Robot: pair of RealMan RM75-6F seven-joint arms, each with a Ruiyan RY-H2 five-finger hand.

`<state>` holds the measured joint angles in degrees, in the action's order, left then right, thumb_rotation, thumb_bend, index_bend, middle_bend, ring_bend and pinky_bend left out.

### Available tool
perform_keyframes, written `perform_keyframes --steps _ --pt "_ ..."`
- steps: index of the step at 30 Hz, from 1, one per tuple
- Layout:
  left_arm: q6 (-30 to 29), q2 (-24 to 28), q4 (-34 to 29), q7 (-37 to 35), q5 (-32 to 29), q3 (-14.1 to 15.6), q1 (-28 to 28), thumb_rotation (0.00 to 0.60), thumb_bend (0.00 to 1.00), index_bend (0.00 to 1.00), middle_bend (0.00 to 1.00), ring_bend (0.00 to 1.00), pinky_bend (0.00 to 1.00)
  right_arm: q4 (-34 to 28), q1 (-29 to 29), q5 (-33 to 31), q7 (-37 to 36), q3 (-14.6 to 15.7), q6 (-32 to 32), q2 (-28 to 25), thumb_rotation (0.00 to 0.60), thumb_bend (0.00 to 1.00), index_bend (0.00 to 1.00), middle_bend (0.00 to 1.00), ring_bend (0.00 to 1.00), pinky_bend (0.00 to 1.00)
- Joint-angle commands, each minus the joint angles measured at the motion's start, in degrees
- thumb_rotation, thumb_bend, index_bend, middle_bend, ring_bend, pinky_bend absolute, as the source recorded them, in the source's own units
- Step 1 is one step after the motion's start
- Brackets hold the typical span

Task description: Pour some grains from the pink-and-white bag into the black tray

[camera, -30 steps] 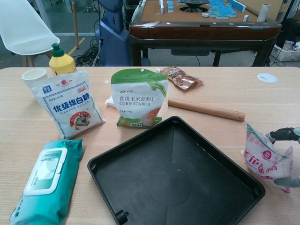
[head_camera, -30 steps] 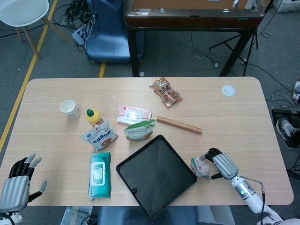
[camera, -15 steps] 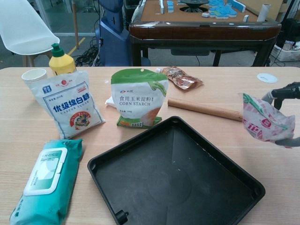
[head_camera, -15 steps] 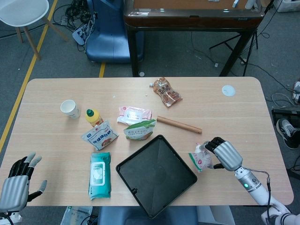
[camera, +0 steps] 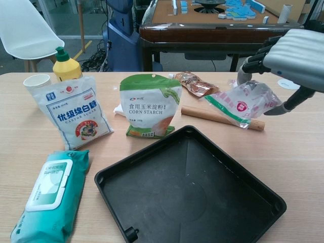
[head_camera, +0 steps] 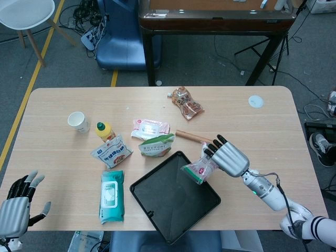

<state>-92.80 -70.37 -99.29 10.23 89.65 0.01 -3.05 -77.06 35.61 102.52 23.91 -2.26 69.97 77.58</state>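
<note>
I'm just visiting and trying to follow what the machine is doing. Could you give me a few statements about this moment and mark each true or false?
1. The right hand holds the pink-and-white bag above the table. True.
2. Grains already lie heaped in the black tray. False: no heap shows in it.
3. The left hand grips the paper cup. False: it holds nothing, near the table's corner.
4. A teal wipes pack lies beside the tray. True.
5. The wooden rolling pin lies inside the tray. False: it lies on the table beyond it.
</note>
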Motion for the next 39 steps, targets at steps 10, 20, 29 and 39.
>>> perform_keyframes --steps 10,20,29,39 --pt "0.37 -0.51 1.05 -1.23 -0.13 -0.10 0.20 0.600 0.28 0.18 0.09 0.07 0.06 -2.44 5.85 3.60 23.55 -1.86 -8.28 2.44 0.600 0.47 0.66 0.57 0.43 0.33" --pt "-0.11 -0.65 2.02 -2.64 -0.21 -0.19 -0.07 0.600 0.28 0.17 0.09 0.07 0.06 0.62 6.90 8.01 34.83 -1.53 -7.74 5.38 0.600 0.44 0.70 0.59 0.44 0.33" --pt "0.17 -0.72 2.46 -3.22 -0.64 -0.23 -0.08 0.600 0.28 0.17 0.09 0.07 0.06 1.22 6.10 5.87 35.06 -1.48 -8.43 6.66 0.600 0.43 0.71 0.60 0.45 0.33" --pt "0.54 -1.07 3.17 -3.75 -1.52 -0.38 -0.16 0.600 0.28 0.17 0.09 0.06 0.06 2.24 0.30 -5.25 6.94 -1.37 -3.77 9.76 0.600 0.42 0.72 0.60 0.50 0.36"
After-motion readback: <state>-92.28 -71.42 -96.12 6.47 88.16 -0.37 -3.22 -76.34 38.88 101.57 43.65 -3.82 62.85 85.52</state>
